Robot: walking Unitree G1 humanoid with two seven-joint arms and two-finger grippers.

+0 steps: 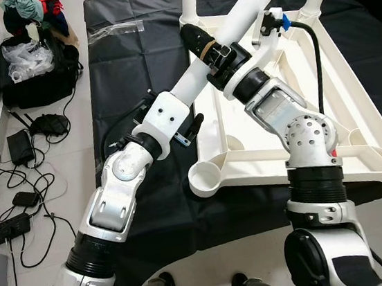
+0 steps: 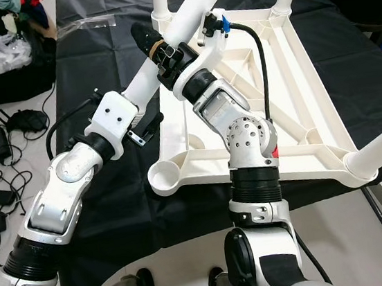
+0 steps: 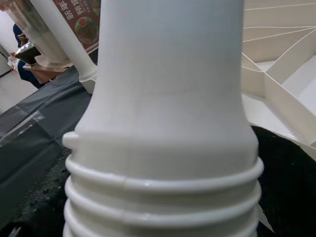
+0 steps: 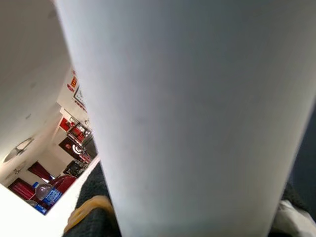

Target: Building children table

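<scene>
Left eye view showing a white table leg (image 1: 248, 10) slanting over the upturned white tabletop (image 1: 349, 68) on a black sheet (image 1: 127, 74), being gripped by the right gripper (image 1: 217, 57), the left gripper's fingers open around its end.

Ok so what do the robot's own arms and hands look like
Both arms are silver-grey and white segmented shells joined by black ribbed collars. The left arm has a white wrist block with screw holes. The right arm has a perforated round joint, a red spot and a black cable looping to a blue-tipped connector.
</scene>
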